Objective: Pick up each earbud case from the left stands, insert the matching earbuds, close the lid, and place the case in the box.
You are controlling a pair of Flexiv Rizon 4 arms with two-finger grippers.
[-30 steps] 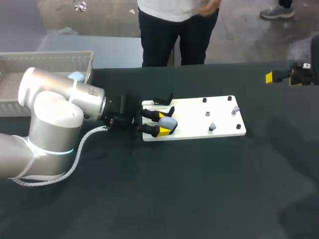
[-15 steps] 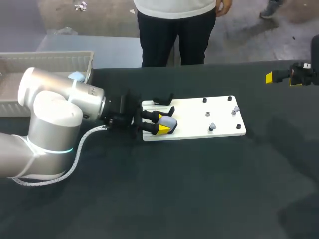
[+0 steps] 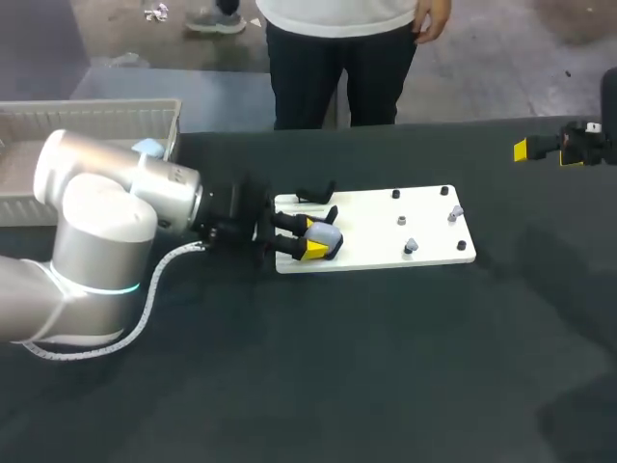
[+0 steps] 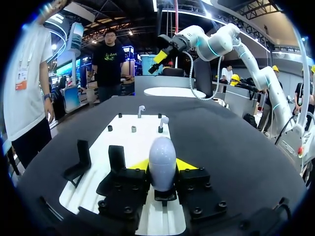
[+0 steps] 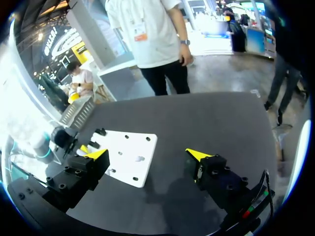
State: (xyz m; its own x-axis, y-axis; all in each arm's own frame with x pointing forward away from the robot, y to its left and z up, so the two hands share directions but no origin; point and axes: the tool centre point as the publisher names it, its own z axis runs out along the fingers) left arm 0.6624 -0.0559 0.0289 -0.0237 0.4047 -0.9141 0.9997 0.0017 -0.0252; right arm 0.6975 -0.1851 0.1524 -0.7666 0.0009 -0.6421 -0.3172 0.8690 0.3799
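Squarely clamped between the left gripper's fingers, the pale earbud case wants a straight upward lift off its stand, while the right gripper hangs well apart, fingers spread.

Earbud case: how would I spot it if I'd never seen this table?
Find the white board on the dark table. At the end nearest the left arm, by the left end effector, sits the earbud case. It is the only smooth, pale blue-grey egg shape on the board; the black stand beside it is empty.
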